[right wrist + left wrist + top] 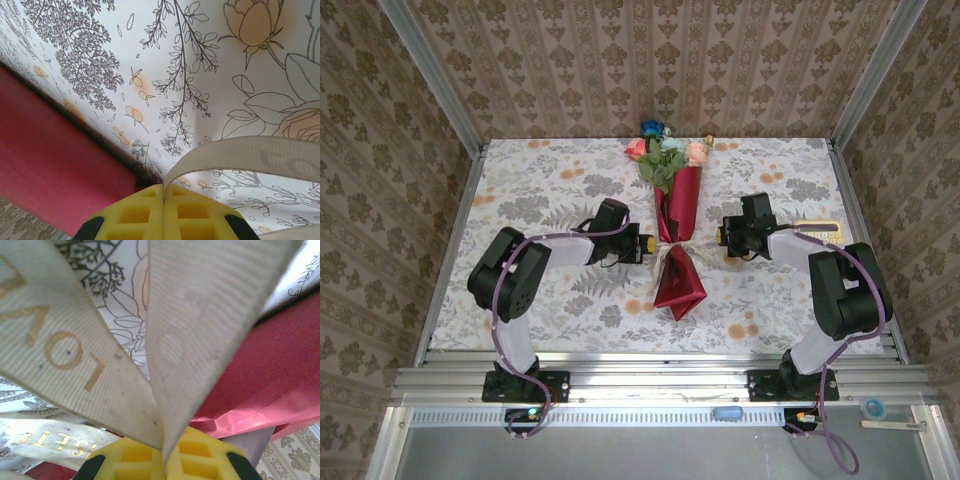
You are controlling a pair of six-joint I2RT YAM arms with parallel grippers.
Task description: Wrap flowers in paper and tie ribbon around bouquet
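Left gripper (164, 456) has its yellow jaws pressed together with the ribbon (200, 315) pinched right in the seam. In the left wrist view two beige bands fan up out of it, and one has gold letters on it that read LOV. Right gripper (164, 207) is the same deal: jaws together, clamped on a band of that ribbon, which curls off to the right over the flowery tablecloth (175, 75). From the top camera the two grippers sit either side of the bouquet (678, 205). The left one is just left of its narrow waist and the right one a bit further off on the right, both pointing in at it. The bouquet lies in the middle of the cloth, running near to far, with the flowers (665, 150) (pink, red, pale teal and blue heads) sticking out at the far end. The dark red paper (680, 285) pinches in at the waist, then flares out again toward the near side into a pointy tail. The ribbon crosses at that waist, but it's too small from above to tell if there's a knot. There's also a small yellowish object (817, 227) on the cloth to the right of the right gripper, and I can't make out what it is.
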